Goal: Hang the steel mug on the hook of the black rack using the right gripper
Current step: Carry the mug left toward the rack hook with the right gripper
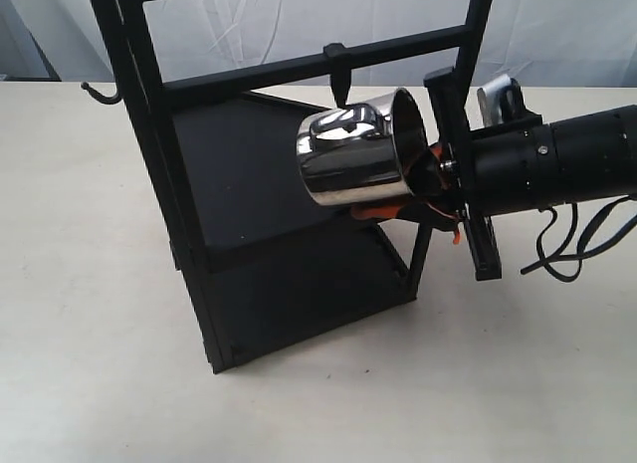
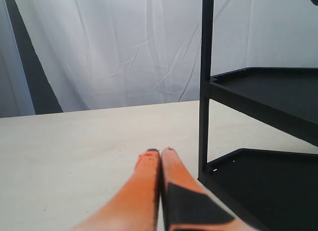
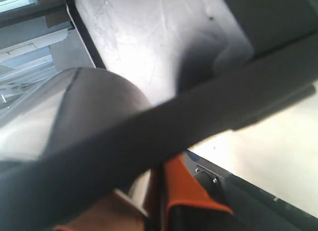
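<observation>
Nearest the exterior camera lies the pale table (image 1: 100, 363), bare in the foreground. On it stands the black rack (image 1: 249, 274), a tall frame with two flat shelves and an upper crossbar. The hook (image 1: 340, 80) hangs from that crossbar by its blocky clip, its slim shaft pointing down. A second, curved hook (image 1: 100, 93) projects from the rack's far left post.

The steel mug (image 1: 358, 154) is held in the air in front of the rack's upper shelf, tipped on its side with its mouth toward the right; its looped handle faces up, just under the tip of the hook. Whether handle and hook touch cannot be told.

The right gripper (image 1: 423, 199) enters from the right, and its orange-padded fingers (image 1: 383, 211) pinch the mug at its rim, one pad below the wall. In the right wrist view the mug (image 3: 64, 112) takes up the left part of the frame beside an orange finger (image 3: 181, 189).

In the left wrist view the left gripper (image 2: 160, 154) is held well above the table (image 2: 74, 151), its fingers (image 2: 144, 191) pressed together, just beside the rack's corner post (image 2: 204, 87).
</observation>
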